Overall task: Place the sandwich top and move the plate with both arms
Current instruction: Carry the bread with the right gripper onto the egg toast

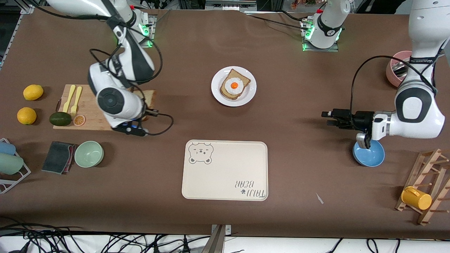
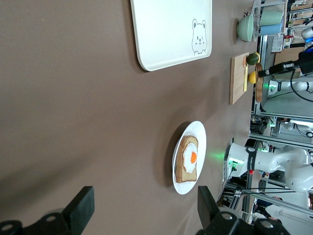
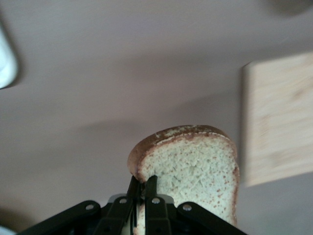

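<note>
The sandwich top (image 3: 195, 164), a tan speckled slice with a brown crust, hangs by its edge from my right gripper (image 3: 143, 185), which is shut on the crust. In the front view the slice (image 1: 150, 99) sticks out from under the right wrist, over the end of the wooden cutting board (image 1: 92, 114) that faces the plate. The round white plate (image 1: 250, 95) sits mid-table and carries a bread slice with a fried egg (image 1: 234, 85). My left gripper (image 1: 327, 118) hovers open and holds nothing, over bare table toward the left arm's end. It points at the plate (image 2: 194, 132), with its fingers (image 2: 83, 208) wide apart.
The cream bear-print tray (image 1: 225, 170) lies nearer the front camera than the plate. A blue bowl (image 1: 369, 154) sits under the left wrist and a pink bowl (image 1: 395, 68) beside that arm. Lemons (image 1: 33, 92), an avocado, forks, a green bowl (image 1: 89, 153) and a mug rack (image 1: 427, 186) line the table's ends.
</note>
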Robot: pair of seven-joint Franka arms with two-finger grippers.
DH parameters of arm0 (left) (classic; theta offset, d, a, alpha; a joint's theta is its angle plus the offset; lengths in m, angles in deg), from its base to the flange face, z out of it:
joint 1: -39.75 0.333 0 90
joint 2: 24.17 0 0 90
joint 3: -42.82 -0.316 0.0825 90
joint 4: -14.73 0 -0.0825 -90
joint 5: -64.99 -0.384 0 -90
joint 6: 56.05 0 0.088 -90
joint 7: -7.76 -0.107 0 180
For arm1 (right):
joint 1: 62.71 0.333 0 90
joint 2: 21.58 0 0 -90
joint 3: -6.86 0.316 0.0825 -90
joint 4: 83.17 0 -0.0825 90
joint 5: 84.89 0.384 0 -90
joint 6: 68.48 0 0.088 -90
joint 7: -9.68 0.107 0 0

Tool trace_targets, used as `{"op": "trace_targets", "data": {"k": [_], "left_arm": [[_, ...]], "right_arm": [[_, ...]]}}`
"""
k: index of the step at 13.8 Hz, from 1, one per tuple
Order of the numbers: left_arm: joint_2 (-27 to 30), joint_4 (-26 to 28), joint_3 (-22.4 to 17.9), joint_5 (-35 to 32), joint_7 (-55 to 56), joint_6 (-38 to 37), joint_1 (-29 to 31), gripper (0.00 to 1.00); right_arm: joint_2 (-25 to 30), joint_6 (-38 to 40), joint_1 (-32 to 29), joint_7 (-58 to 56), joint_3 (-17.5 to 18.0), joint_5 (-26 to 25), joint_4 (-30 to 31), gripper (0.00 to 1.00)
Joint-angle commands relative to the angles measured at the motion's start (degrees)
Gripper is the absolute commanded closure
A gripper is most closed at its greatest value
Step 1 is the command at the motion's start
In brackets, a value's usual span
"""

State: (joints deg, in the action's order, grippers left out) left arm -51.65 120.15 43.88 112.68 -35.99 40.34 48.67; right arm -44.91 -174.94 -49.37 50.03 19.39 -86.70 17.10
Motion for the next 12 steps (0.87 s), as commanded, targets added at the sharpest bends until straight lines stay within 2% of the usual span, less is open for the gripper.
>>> {"op": "trace_targets", "data": {"k": [1,3,5,8,12], "left_arm": [[2.0,3.2,0.5,3.0,-1.4,1.8,-0.4,0.03],[2.3,4.4,1.2,4.2,-1.2,3.3,-0.7,0.01],[3.0,7.1,3.2,6.6,-0.6,6.2,-0.6,0.0],[2.9,8.7,3.9,8.2,-0.5,6.6,-0.7,0.0],[1.6,9.1,4.5,8.5,-0.5,10.4,-2.8,0.0]], "right_arm": [[-6.0,1.4,10.3,12.9,-0.3,1.3,-7.6,1.0],[-10.2,1.3,16.7,22.2,-0.3,1.4,-13.2,1.0],[-13.6,1.2,20.7,30.5,-0.3,2.9,-17.1,1.0],[-16.6,-1.8,24.6,37.9,-0.3,5.9,-18.6,1.0],[-19.7,-12.2,27.1,44.5,-0.3,8.2,-19.3,1.0]]}}
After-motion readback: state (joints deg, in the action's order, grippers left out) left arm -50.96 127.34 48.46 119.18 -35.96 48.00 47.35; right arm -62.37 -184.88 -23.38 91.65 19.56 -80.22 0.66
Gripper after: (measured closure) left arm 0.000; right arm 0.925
